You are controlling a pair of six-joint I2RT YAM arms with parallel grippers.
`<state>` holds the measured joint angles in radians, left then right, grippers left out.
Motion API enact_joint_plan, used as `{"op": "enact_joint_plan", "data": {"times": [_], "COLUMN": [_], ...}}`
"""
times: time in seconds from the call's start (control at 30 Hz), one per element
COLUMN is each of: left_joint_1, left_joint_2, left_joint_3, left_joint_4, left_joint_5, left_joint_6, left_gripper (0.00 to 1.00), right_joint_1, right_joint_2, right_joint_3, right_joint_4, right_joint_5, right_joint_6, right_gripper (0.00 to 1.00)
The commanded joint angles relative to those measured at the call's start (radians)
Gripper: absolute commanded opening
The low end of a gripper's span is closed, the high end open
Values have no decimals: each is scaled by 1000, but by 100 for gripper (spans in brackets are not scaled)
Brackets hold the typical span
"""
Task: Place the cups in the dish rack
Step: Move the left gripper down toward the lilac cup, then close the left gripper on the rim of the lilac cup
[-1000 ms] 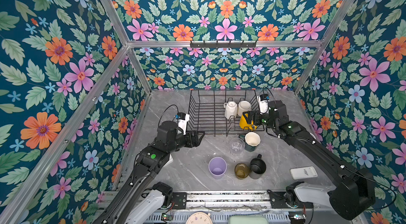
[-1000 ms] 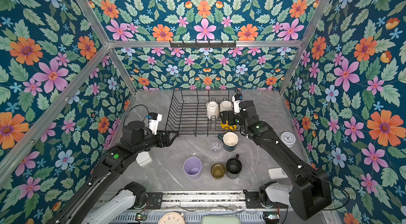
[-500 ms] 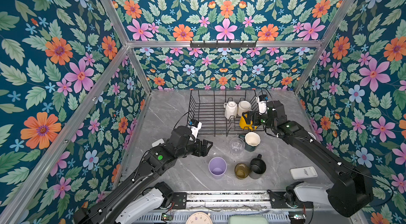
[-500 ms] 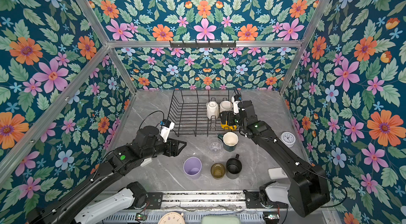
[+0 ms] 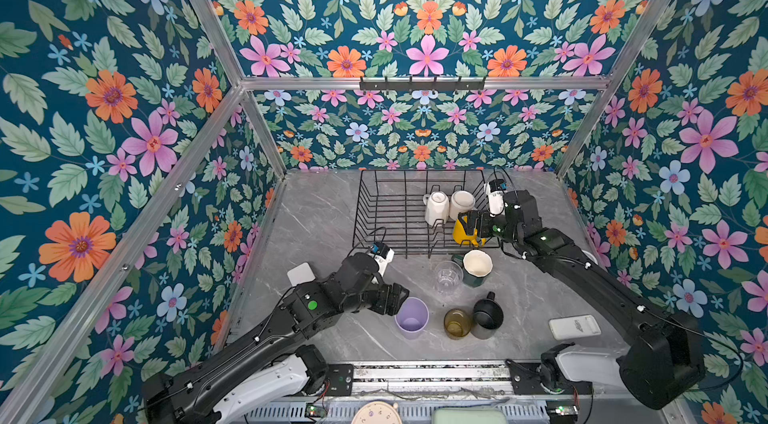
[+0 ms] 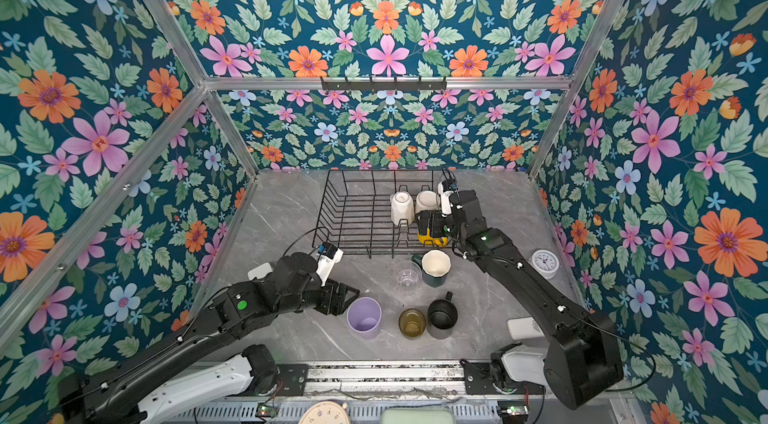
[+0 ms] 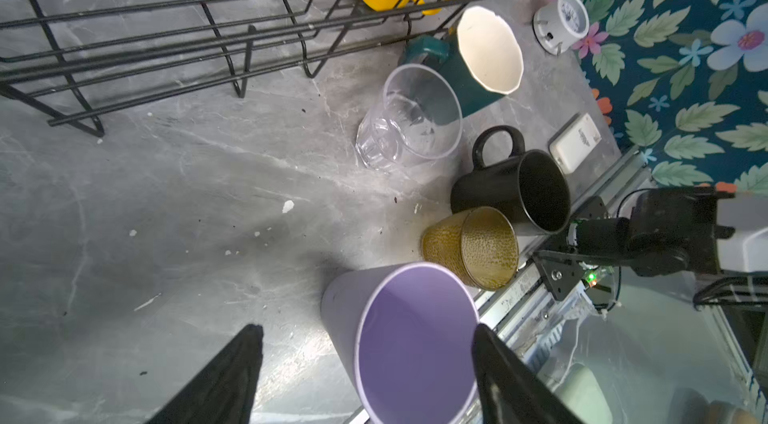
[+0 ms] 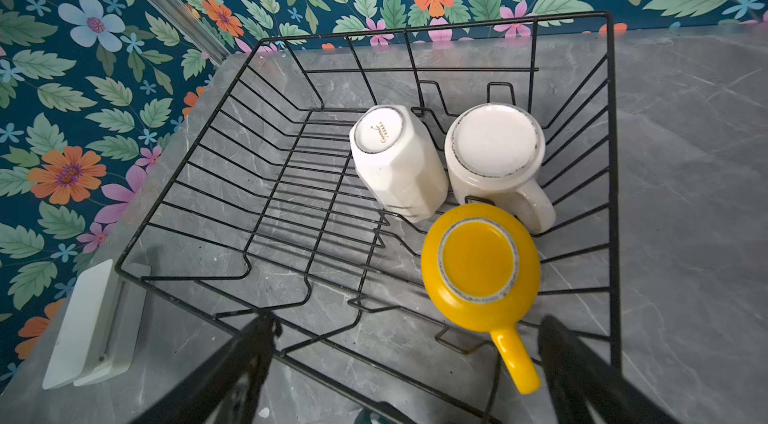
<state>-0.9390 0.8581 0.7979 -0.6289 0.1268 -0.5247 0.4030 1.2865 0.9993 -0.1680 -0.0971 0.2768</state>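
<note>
— At the back edge of the table, what sits in the dish rack (image 5: pixel 376 210)?

— Three mugs, all upside down, crowded into its right end. A white mug with script (image 8: pixel 395 164) on its base leans beside a plain white mug (image 8: pixel 494 147). The yellow mug (image 8: pixel 480 268) is in the rack's front right corner, with its handle pointing toward the front rim.

— And the right gripper (image 8: pixel 407 322)?

— It hangs over that same corner with its fingers spread wide, gripping nothing. The yellow handle lies between them, apart from both.

— Where are the other cups?

— Five stand upright on the table in front of the rack. The clear glass (image 5: pixel 448 276) and the dark green mug (image 5: pixel 476 268) are just beside each other, close to the rack's front rim. Nearer the table's front edge runs a row of three: the lilac tumbler (image 5: pixel 411 318), the amber glass (image 5: pixel 457 323) and the black mug (image 5: pixel 487 314). The amber glass is right against the black mug.

— What about the left gripper (image 5: pixel 397 299)?

— It is well above the table, beside the lilac tumbler, on the side toward the table's left edge. Its fingers are apart, not clenched. In the left wrist view the tumbler's rim lies between them, hard by one finger. Whether that finger touches it, I cannot tell.

— Anything else on the table?

— A small white alarm clock (image 6: pixel 545 263) near the right edge, and a flat white box (image 5: pixel 574 326) toward the front right corner.
</note>
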Motion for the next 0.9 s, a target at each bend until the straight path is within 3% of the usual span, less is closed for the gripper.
{"op": "enact_joint_plan", "data": {"times": [0.0, 0.53, 0.87], "left_joint_1": [-38, -172, -178], "left_joint_2": [24, 199, 294], "left_joint_3": [18, 45, 76], "left_joint_4": [-59, -118, -148], "left_joint_5": [-58, -142, -163], "left_joint_6": [-13, -35, -18], "left_gripper": [80, 66, 28], "right_joint_1": [2, 2, 1], "right_joint_2": [-5, -9, -21], "right_joint_3": [-8, -11, -34], "right_joint_4": [11, -11, -3], "right_joint_5": [15, 12, 20], "right_joint_6": [6, -5, -6], "right_gripper": [98, 98, 98]}}
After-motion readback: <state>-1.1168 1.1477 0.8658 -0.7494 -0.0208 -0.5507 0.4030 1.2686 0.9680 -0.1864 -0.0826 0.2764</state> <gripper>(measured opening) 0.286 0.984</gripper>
